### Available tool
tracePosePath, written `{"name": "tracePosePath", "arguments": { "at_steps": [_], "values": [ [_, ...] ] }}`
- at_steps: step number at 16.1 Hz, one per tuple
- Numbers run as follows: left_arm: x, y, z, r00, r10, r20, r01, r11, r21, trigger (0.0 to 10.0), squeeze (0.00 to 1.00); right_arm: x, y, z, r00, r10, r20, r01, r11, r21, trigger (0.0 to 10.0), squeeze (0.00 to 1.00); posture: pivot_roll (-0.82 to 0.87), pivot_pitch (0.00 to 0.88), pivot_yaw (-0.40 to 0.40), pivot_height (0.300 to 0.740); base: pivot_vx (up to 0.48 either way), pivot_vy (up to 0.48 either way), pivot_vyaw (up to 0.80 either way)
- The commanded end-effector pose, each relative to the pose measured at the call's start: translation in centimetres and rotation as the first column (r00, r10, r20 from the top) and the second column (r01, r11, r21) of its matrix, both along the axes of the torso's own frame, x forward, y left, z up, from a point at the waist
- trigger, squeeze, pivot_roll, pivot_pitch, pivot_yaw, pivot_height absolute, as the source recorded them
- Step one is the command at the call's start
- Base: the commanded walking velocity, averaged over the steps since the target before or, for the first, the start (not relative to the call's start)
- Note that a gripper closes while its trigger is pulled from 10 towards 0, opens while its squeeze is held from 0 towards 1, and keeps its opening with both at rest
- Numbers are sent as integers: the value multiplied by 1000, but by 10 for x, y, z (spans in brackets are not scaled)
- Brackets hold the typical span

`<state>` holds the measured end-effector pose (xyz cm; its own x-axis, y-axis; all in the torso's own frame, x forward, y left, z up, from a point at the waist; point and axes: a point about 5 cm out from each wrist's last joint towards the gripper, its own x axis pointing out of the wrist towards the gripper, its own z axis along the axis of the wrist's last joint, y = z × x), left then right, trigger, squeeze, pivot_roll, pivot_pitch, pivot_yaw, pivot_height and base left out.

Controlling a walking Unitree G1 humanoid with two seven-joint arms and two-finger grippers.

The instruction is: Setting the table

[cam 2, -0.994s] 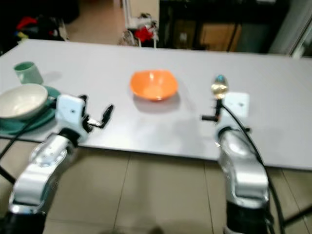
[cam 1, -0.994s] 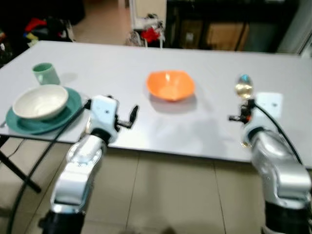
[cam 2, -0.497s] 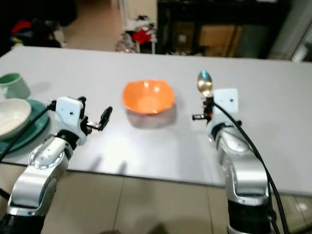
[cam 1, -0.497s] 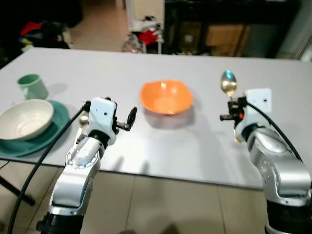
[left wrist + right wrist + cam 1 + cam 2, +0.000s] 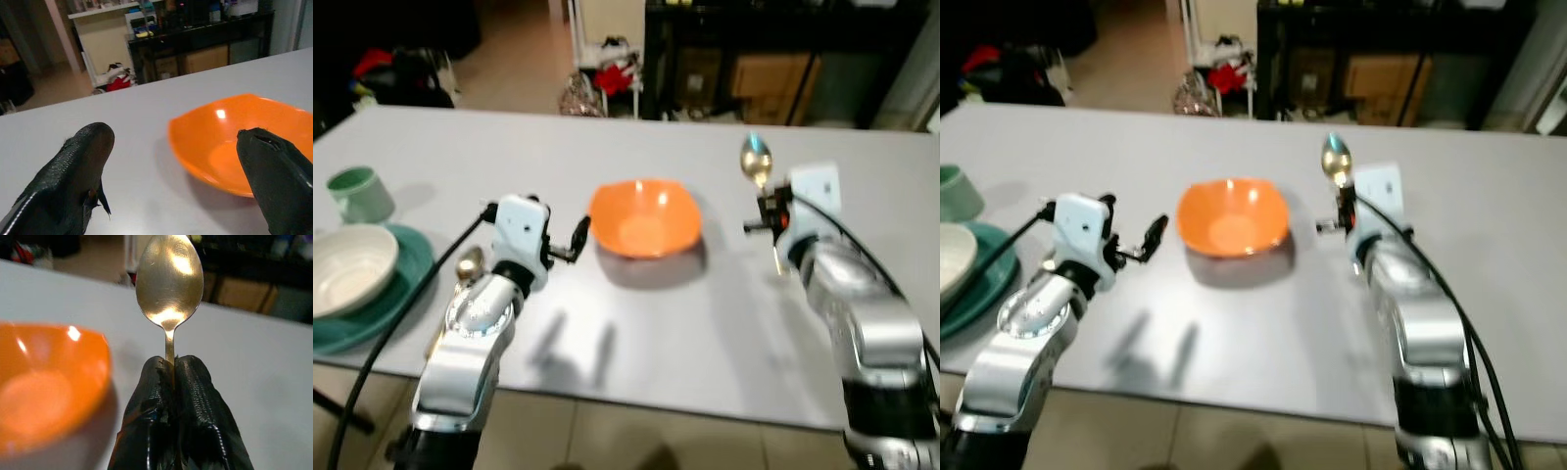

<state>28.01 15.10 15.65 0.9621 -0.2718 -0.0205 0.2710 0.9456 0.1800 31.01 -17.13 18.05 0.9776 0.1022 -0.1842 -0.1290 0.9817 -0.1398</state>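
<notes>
Right gripper (image 5: 171,367) is pinching a shiny gold metal spoon (image 5: 169,281) upright beside the shallow orange plastic bowl (image 5: 644,217).
Left gripper (image 5: 176,161) is hovering with fingers spread apart, near the bowl's other side.

Orange bowl (image 5: 644,216); gold spoon (image 5: 169,280); white bowl (image 5: 348,268) on teal plate (image 5: 374,308); mint cup (image 5: 358,193); pale grey table (image 5: 705,323).

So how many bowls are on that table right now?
2. An orange bowl sits mid-table between the two arms, and a white bowl rests on a teal plate at the table's left edge. Others may lie outside the pictures.
</notes>
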Motion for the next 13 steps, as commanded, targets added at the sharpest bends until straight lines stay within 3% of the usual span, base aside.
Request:
{"name": "tracePosePath", "arguments": {
  "at_steps": [1,3,7,9,13],
  "values": [
    [-1,5,2,1000,2,2,-2,1000,26,10000,0,5,8,5,998,61,13,-61,998,-10,10000,0,67,0,21,740,0,0,0],
    [-5,-2,1,996,-87,-19,88,995,46,10000,0,11,10,0,980,191,-51,-194,978,-76,10000,0,68,0,25,740,0,0,0],
    [-12,-14,0,972,-223,-70,227,972,60,10000,0,32,6,4,966,244,-83,-250,966,-66,10000,0,71,0,31,740,0,0,0],
    [-16,-20,-1,948,-299,-110,307,949,68,10000,0,45,7,4,938,320,-132,-334,937,-103,10000,0,76,0,36,740,0,0,0],
    [-17,-20,2,934,-332,-128,344,935,87,10000,0,66,4,-2,897,352,-268,-409,890,-203,10000,0,89,0,40,740,0,0,0]
  ]
}}
